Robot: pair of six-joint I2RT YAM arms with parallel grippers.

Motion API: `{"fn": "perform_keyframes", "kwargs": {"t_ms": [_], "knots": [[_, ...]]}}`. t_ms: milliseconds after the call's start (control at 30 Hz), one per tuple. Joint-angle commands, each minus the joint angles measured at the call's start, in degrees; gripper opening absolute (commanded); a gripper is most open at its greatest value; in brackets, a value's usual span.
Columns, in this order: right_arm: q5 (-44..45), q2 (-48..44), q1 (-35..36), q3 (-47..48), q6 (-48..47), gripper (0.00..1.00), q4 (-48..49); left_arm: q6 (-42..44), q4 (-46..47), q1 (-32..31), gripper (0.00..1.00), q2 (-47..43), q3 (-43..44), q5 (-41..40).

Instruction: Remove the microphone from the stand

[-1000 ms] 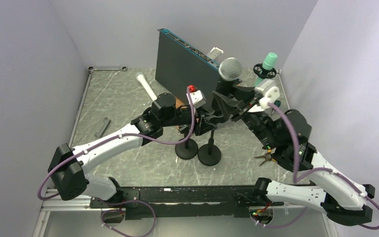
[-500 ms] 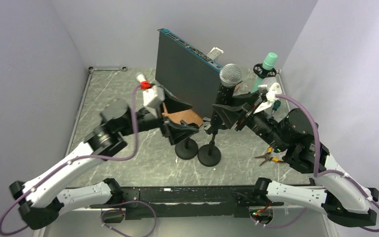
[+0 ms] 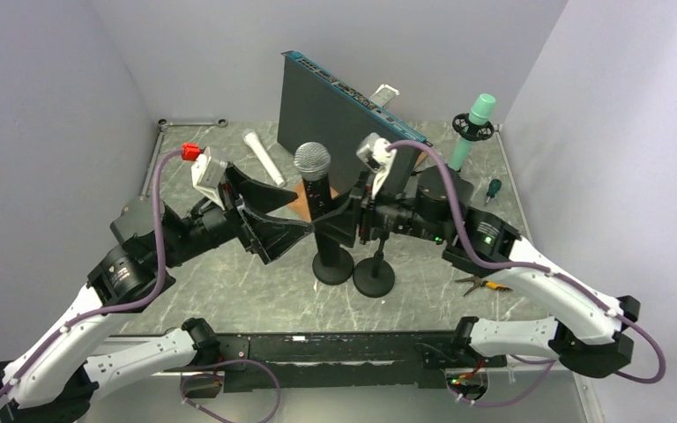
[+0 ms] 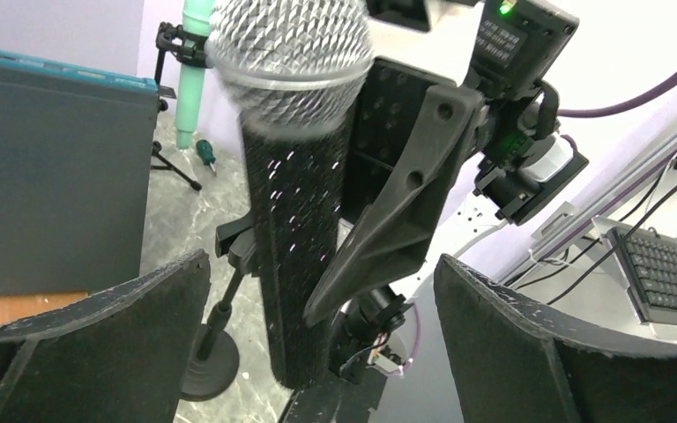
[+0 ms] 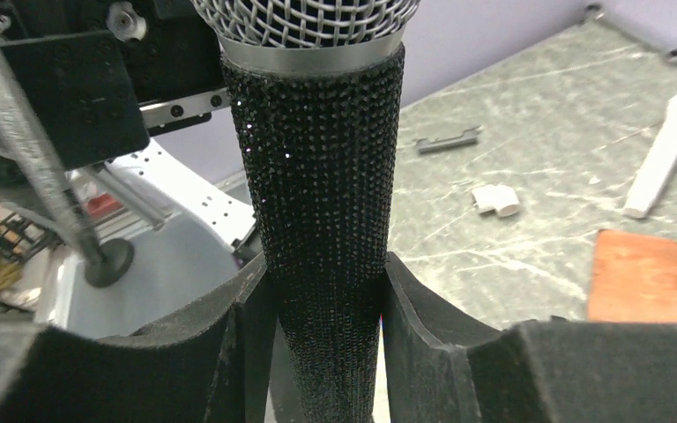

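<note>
The microphone (image 3: pixel 314 181) has a silver mesh head and a black glitter body and stands upright. My right gripper (image 3: pixel 328 227) is shut on its lower body; in the right wrist view both pads press the microphone (image 5: pixel 326 176) at the right gripper (image 5: pixel 326 344). Two black stands (image 3: pixel 375 275) with round bases sit just below and to the right. My left gripper (image 3: pixel 298 210) is open, just left of the microphone. In the left wrist view the microphone (image 4: pixel 295 220) hangs between the wide-apart left fingers (image 4: pixel 97 335), its lower end free, and a stand clip (image 4: pixel 234 242) shows behind it.
A dark upright panel (image 3: pixel 335 110) stands behind. A green microphone on a small tripod (image 3: pixel 472 123) is at the back right. A white cylinder (image 3: pixel 263 157), a brown board (image 3: pixel 304 207), a screwdriver (image 3: pixel 494 188) and pliers (image 3: pixel 480 284) lie on the table.
My right gripper has carried the microphone left, from the back right to over the left stand. My left arm has drawn back to the left, jaws open.
</note>
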Motion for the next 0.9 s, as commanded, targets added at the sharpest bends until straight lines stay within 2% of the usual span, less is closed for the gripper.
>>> {"fn": "perform_keyframes", "kwargs": {"t_ms": [0,67,267,400,467,633,733,800,833,867], "knots": [[-6.5,1.7,0.4,-0.5,4.7,0.0,7.6,-2.7,-1.8,0.1,0.96,-1.5,0.2,-2.9],[-6.9,2.5,0.6,-1.5,5.3,0.0,9.2,-2.9,-3.0,0.1,0.89,-1.5,0.0,-4.1],[-6.8,3.7,0.8,-3.4,6.1,0.0,11.8,-3.1,-4.5,0.1,0.84,-2.0,-3.4,-9.1],[-6.8,3.7,1.1,-4.1,5.2,0.0,11.9,-3.4,-4.2,0.2,0.74,-1.6,-5.0,-11.3],[-7.1,2.7,1.1,-5.9,4.8,0.0,13.2,-3.6,-4.2,0.3,0.7,-0.7,-4.5,-10.7],[-7.8,2.4,1.2,-6.5,3.4,0.0,13.0,-4.5,-1.0,0.5,0.67,1.5,-4.1,-6.7],[-7.8,1.8,1.3,-7.5,2.1,0.0,14.1,-6.1,2.9,0.6,0.46,2.1,-5.9,-3.4],[-5.6,0.7,1.4,-8.9,1.9,0.11,15.0,-6.5,4.2,0.7,0.31,2.6,-6.3,-2.5],[-4.6,0.1,1.5,-9.5,1.7,0.19,15.1,-6.3,3.2,0.7,0.2,2.7,-6.0,-3.1],[-4.0,-0.7,1.5,-10.0,1.5,0.29,15.3,-5.9,1.8,0.8,0.1,2.7,-5.4,-4.5]]}}
